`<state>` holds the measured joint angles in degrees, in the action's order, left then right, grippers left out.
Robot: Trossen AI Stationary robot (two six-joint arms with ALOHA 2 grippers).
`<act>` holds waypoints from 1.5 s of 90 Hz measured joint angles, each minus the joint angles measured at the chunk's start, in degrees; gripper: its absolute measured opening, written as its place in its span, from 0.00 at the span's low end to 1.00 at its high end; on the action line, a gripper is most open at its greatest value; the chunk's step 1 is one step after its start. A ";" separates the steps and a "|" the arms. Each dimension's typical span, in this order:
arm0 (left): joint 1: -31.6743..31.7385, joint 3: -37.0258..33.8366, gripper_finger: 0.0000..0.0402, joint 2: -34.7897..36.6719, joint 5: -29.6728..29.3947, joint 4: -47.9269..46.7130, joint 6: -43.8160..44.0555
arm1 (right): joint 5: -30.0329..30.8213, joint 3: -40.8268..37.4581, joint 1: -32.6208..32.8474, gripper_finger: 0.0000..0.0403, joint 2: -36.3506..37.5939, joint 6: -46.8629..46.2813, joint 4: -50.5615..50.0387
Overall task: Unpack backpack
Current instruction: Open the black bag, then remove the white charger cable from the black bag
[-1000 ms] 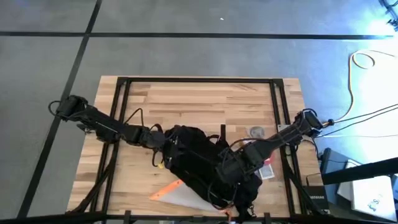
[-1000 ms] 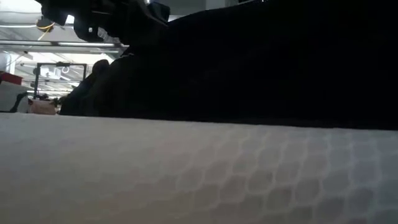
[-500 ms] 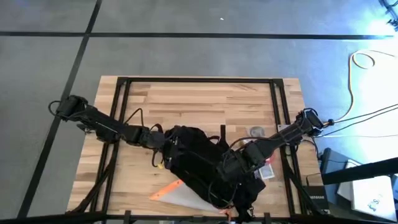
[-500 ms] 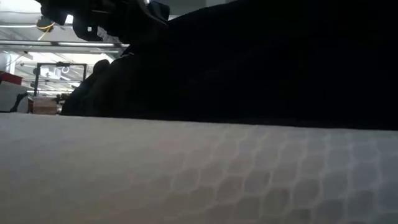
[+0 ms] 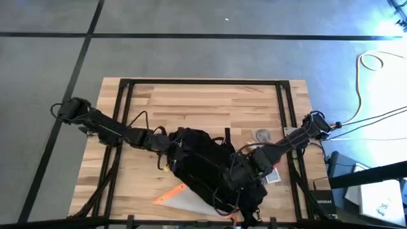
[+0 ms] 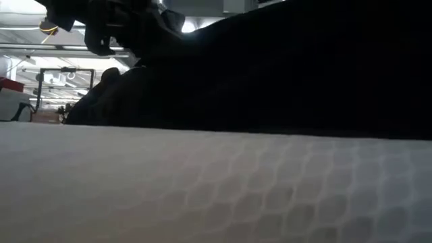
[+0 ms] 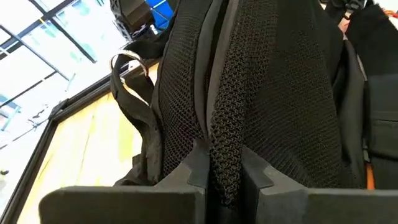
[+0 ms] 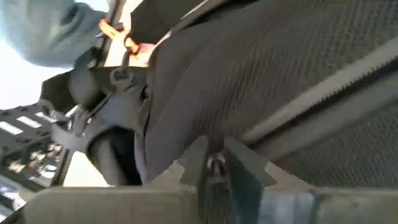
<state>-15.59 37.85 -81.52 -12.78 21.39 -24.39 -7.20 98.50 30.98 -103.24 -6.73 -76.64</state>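
**Right tool drawn along the backpack's zip line**

Since the earlier frame, the right tool (image 8: 212,167) has been shifted a little toward the tabletop's near edge, across the backpack (image 5: 210,168). The backpack lies on the near half of the tabletop (image 5: 203,102), its long axis slanting from the left tool (image 7: 224,177) toward the near right corner. The left tool is pinched on a mesh fold at the bag's far-left end. The right tool appears pinched on a small zipper pull (image 8: 216,165), so the coming pull is judged to run along the zip.
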 joint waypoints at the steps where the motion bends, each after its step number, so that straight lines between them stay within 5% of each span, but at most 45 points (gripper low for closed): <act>1: 0.00 0.00 0.04 0.00 0.00 0.06 0.03 | 0.39 -0.01 0.00 0.13 -0.02 -0.29 0.13; 28: -1.29 -0.02 0.04 -0.09 -0.55 1.48 -0.11 | 13.05 -0.04 -0.15 0.46 -0.03 -2.15 7.32; 42: -1.73 -0.02 0.04 -0.09 -0.39 1.56 0.47 | 21.34 -1.65 -0.33 0.51 -0.03 -1.96 9.95; 66: -2.40 -0.02 0.04 -0.13 -0.09 1.70 -0.23 | 22.40 -9.77 -1.85 0.46 -0.01 6.01 22.79; 94: -2.51 -0.02 0.04 -0.13 -0.04 1.68 -0.12 | 22.61 -10.60 -4.22 0.33 -0.01 9.75 27.49; 135: -1.31 0.04 0.10 -0.13 -1.79 2.16 -0.25 | 14.02 -10.62 -4.55 0.15 -0.09 9.64 39.19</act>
<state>-16.91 37.88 -81.65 -14.57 23.55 -24.64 6.82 87.88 26.44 -103.33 2.91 -37.45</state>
